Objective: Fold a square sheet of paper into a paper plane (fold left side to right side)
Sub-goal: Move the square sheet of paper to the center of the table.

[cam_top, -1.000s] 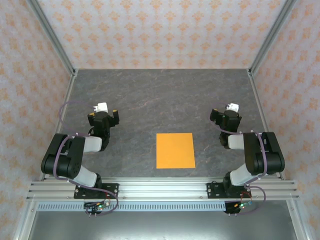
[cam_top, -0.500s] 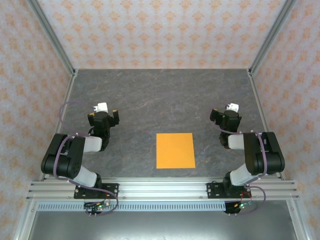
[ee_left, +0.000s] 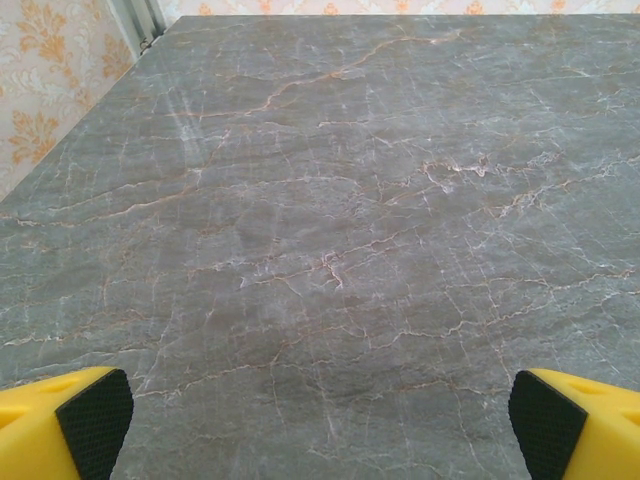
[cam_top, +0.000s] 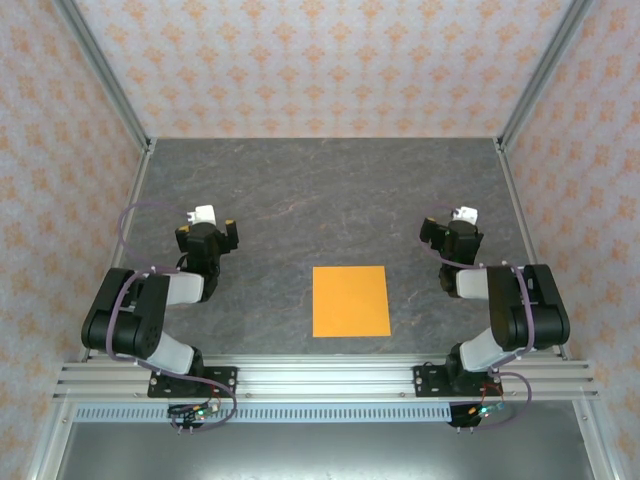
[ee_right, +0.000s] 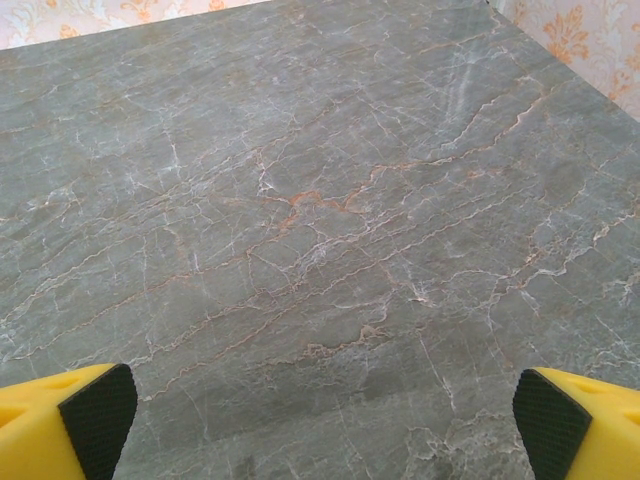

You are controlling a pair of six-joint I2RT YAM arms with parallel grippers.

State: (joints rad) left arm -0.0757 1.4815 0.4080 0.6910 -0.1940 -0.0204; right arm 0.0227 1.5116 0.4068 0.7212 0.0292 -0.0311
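Note:
The square sheet of paper (cam_top: 350, 301) is bright orange and lies flat on the dark marble table (cam_top: 330, 190), near the front edge and between the two arms. I see no crease in it. My left gripper (cam_top: 207, 228) rests well to the sheet's left, open, and its yellow fingers with black pads (ee_left: 95, 420) stand wide apart over bare table with nothing between them. My right gripper (cam_top: 452, 228) sits well to the sheet's right, also open, and its black pads (ee_right: 548, 420) are wide apart over bare marble.
Patterned walls (cam_top: 320, 60) and aluminium posts (cam_top: 105, 75) close in the table on three sides. An aluminium rail (cam_top: 320, 378) with both arm bases runs along the near edge. Bare marble stretches beyond the sheet to the back wall.

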